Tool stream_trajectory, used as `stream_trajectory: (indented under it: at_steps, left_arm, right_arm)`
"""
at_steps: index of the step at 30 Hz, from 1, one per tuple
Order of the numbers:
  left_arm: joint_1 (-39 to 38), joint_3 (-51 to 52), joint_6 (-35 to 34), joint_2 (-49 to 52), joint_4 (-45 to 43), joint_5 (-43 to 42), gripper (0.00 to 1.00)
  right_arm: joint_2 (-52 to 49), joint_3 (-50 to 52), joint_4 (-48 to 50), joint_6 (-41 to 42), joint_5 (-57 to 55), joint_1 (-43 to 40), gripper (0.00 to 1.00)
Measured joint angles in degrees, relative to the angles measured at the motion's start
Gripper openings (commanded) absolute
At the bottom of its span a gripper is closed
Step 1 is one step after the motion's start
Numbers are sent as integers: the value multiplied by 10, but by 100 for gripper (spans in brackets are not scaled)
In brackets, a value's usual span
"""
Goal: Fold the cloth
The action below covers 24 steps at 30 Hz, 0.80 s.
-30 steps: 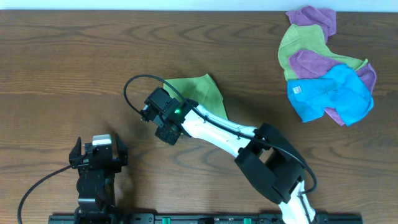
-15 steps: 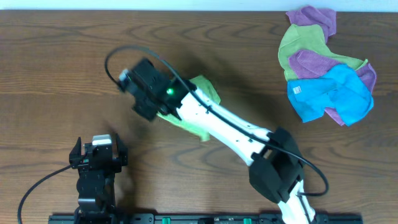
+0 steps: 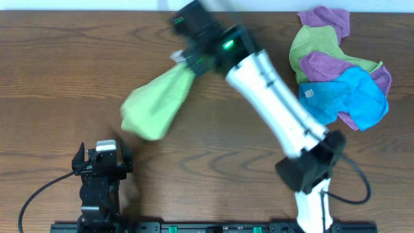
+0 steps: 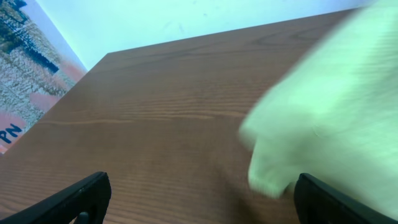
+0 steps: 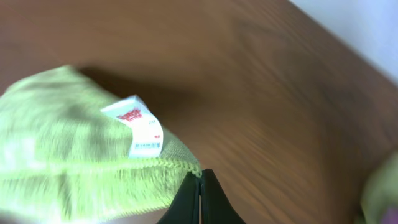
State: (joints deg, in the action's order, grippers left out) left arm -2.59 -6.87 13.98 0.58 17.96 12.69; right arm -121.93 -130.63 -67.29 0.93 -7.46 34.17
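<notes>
My right pincer (image 3: 184,57) is at about 12 o'clock above the counter (image 3: 58,71), near the far edge, with my right arm (image 3: 278,110) stretched out to it from the near edge at 5 o'clock. In the right wrist view that pincer (image 5: 200,186) is pressed together on the stitched hem of the cloth (image 5: 62,149), with no gap showing between the two dark tips. The small white tag (image 5: 140,128) stands up from the same hem, just to the 10 o'clock side of the pinch. Seen from overhead, the cloth (image 3: 158,100) trails away from the pinch toward 7 o'clock as one long lime-green smear, narrow at the top and wide at the bottom. It is too blurred for me to tell whether its lower end touches the wood. My left pincer (image 3: 103,157) is at 8 o'clock near the front edge, just short of the cloth's lower end. In its own view my left pincer (image 4: 202,190) is spread wide, one dark tip in each bottom corner and nothing between them. The cloth (image 4: 323,118) fills the right side there as a pale green blur. At 2 o'clock lies a pile of other cloths: a blue cloth (image 3: 343,97), a dull green cloth (image 3: 309,45) and purple cloths (image 3: 326,22) among them.
</notes>
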Motion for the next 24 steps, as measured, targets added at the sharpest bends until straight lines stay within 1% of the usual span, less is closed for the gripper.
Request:
stream_trajectory:
  at_steps: [1,2,3,5,7,10,13,14,16,20,22,24]
  left_arm:
    - [0,0,0,0,0,0,95]
    - [0,0,0,0,0,0,95]
    - [0,0,0,0,0,0,95]
    - [0,0,0,0,0,0,95]
    - [0,0,0,0,0,0,95]
    - [0,0,0,0,0,0,95]
    - [0,0,0,0,0,0,95]
    - [0,0,0,0,0,0,95]
    - [0,0,0,0,0,0,95]
    - [0,0,0,0,0,0,95]
    - [0,0,0,0,0,0,95]
    - [0,0,0,0,0,0,96]
  right_arm:
    - [-3,17,-1,15,-7,-31,50]
    - [-9,38,-6,33,-16,-69,87]
    - [-17,59,-17,56,-23,-107,99]
    - [-30,79,-33,81,-14,-146,99]
    - [-34,84,-34,94,1,-156,99]
    - [-33,84,-41,95,24,-143,99]
    - [-33,84,-50,71,56,-105,98]
    - [-33,84,-50,59,62,-90,96]
    - [-33,91,-38,31,70,-53,88]
    - [-33,141,0,-5,80,17,75]
    - [-33,167,-8,-14,82,34,77]
    - [-33,181,-33,-15,84,36,84]
